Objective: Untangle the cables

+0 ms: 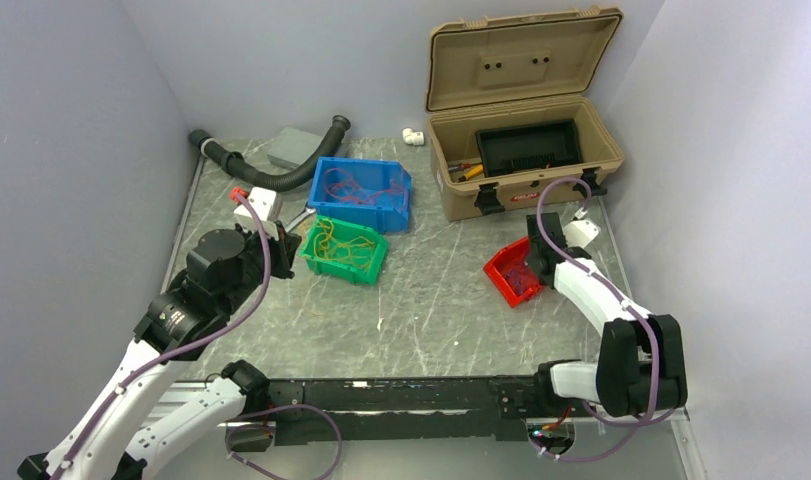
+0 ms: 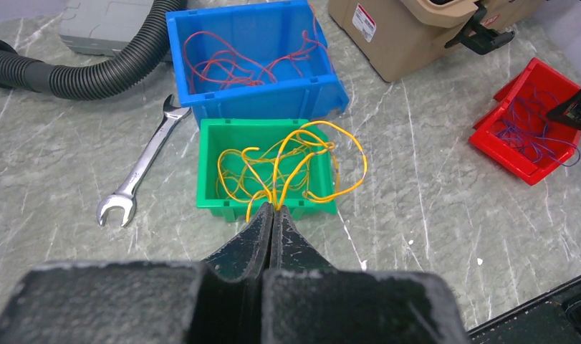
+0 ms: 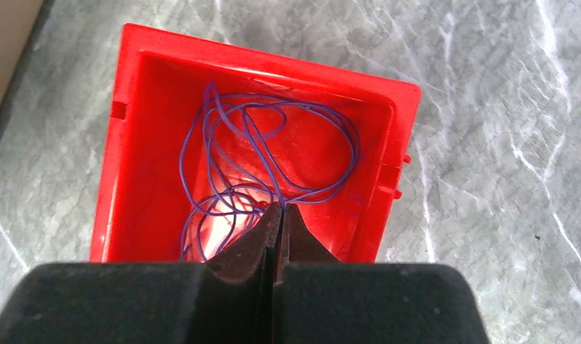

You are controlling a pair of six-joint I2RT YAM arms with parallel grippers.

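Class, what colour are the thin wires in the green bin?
Yellow: the wires in the green bin show best in the left wrist view.

Pose check. The left arm (image 1: 131, 385) runs forward along the left side, its wrist (image 1: 221, 265) turned in toward centre. The left pincer (image 2: 273, 208) has its jaws pressed flat together with no gap, and yellow cable (image 2: 294, 161) strands meet at its tips, pinched. The right arm (image 1: 636, 360) has its elbow folded close to its base, with the forearm (image 1: 591, 290) stretched forward and left. The right pincer (image 3: 280, 209) has its jaws together and points down. The arms are well apart.
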